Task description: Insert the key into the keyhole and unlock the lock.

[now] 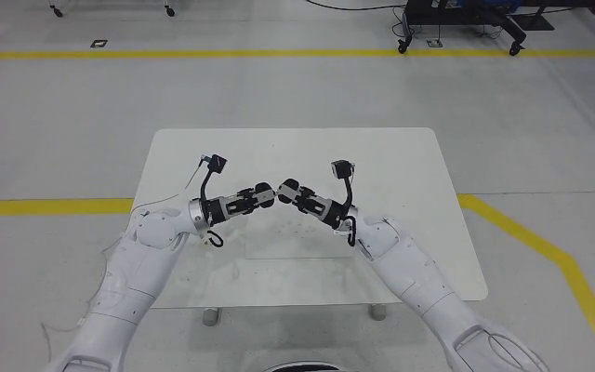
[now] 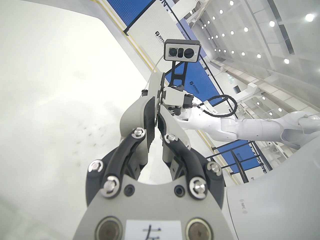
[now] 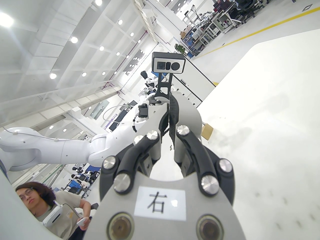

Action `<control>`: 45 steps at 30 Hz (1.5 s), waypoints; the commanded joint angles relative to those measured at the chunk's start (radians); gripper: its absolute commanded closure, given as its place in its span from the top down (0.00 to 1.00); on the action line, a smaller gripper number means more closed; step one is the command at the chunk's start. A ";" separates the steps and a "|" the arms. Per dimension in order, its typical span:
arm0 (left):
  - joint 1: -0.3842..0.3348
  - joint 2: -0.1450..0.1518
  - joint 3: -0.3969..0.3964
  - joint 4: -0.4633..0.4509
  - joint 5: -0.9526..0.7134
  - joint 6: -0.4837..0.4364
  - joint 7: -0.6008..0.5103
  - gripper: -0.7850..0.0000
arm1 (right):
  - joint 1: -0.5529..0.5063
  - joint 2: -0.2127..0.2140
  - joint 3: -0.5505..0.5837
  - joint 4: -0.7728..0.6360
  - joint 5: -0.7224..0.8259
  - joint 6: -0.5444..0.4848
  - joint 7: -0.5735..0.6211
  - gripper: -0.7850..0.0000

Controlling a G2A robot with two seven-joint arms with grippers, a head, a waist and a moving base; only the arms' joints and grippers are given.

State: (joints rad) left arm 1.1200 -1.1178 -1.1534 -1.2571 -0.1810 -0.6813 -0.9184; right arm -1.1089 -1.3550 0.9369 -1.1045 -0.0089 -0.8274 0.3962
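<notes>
My left gripper [image 1: 270,194], from 8 o'clock, and right gripper [image 1: 286,190], from 4, meet above the middle of the table [image 1: 409,158], fingers pinched narrow. Each wears a white one-character label [image 3: 160,203]. Where the key and lock are, I cannot tell.

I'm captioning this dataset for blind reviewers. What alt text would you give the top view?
Seen from above, the left gripper and the right gripper meet tip to tip above the middle of a white table. Whether either holds anything is too small to tell. Yellow lines cross the grey floor around the table.
</notes>
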 commanded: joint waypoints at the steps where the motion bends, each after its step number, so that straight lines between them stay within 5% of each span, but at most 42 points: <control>1: 0.000 0.001 -0.001 0.000 -0.002 0.001 0.003 0.00 | 0.000 0.000 0.000 -0.002 0.001 0.003 0.003 0.00; 20: 0.001 0.006 0.002 -0.002 -0.009 0.004 0.020 0.00 | 0.000 -0.002 0.004 -0.003 0.025 0.007 0.016 0.00; 23: 0.001 0.007 0.003 -0.002 -0.014 0.002 0.020 0.11 | 0.001 -0.003 0.004 0.000 0.024 0.006 0.011 0.00; 25: 0.001 0.008 0.002 -0.002 -0.020 0.001 0.020 0.27 | 0.000 -0.003 0.007 0.003 0.022 0.006 0.007 0.00; 28: 0.001 0.009 0.002 -0.002 -0.035 -0.002 0.014 0.35 | -0.002 -0.003 0.012 0.006 0.021 0.004 -0.002 0.00; 33: -0.001 0.010 0.005 0.000 -0.047 -0.010 -0.001 0.30 | -0.002 -0.005 0.010 0.009 0.018 0.008 -0.005 0.00; 45: -0.003 0.011 0.022 0.003 -0.068 -0.015 -0.020 0.01 | 0.007 -0.011 0.001 0.021 0.021 0.011 -0.003 0.00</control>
State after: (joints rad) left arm 1.1177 -1.1068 -1.1322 -1.2543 -0.2495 -0.6971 -0.9385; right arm -1.1019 -1.3657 0.9377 -1.0836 0.0124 -0.8163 0.3939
